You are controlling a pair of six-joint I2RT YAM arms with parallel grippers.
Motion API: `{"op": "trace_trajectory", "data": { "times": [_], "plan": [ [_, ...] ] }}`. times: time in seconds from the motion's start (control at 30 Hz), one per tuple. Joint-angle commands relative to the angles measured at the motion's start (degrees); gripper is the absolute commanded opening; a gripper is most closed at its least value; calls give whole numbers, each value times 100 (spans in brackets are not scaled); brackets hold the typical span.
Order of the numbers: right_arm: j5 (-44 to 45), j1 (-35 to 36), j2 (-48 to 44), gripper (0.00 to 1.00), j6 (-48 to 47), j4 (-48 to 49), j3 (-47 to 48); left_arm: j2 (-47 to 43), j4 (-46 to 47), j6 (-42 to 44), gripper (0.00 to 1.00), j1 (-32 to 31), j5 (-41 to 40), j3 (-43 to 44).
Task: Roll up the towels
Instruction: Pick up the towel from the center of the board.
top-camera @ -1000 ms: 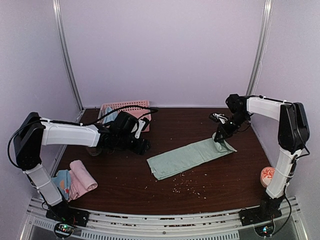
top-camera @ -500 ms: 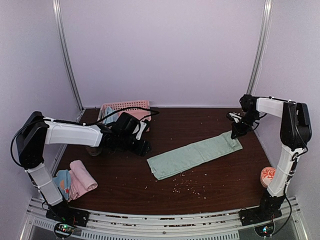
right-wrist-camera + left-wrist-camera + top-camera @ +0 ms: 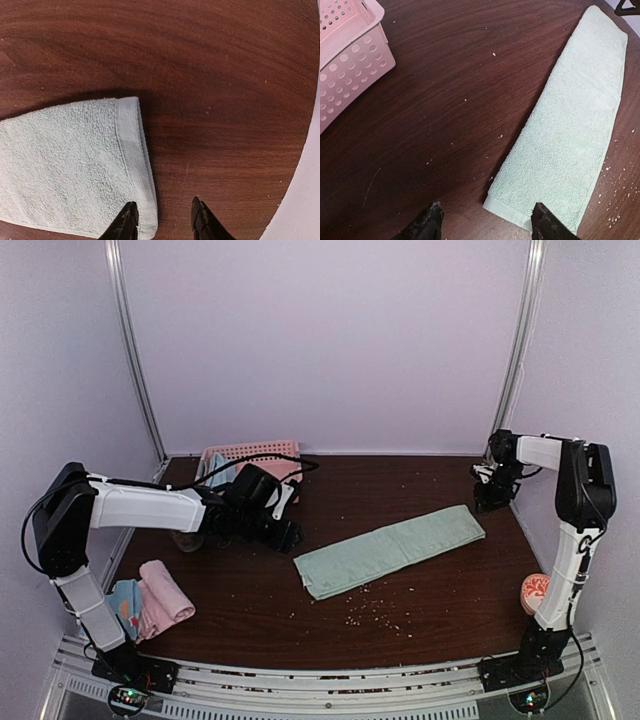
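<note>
Your overhead camera sees the whole table (image 3: 460,615); both wrist cameras look down close, sharing the green towel (image 3: 390,550).

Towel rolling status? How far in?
Done: pink towel sits rolled near left, beside the dotted towel. In hand: green towel lies flat as a long strip, unrolled; left claw and right claw open, empty. Left: roll it, plus the blue towel in the basket.
</note>
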Motion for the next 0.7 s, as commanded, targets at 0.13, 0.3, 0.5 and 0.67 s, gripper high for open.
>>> {"op": "trace_trajectory", "data": {
  "times": [0.13, 0.3, 0.5, 0.67],
  "plan": [
    [-340, 16, 467, 37, 22, 38, 256, 111, 75, 42, 62, 5, 73, 177],
    [-471, 72, 606, 36, -156, -69, 153, 112, 78, 43, 62, 6, 82, 140],
    [479, 238, 805, 32, -180, 125, -258, 161, 75, 63, 62, 6, 94, 207],
    [306, 214, 1104, 13, -221, 74, -382, 174, 79, 86, 62, 5, 95, 219]
  ]
}}
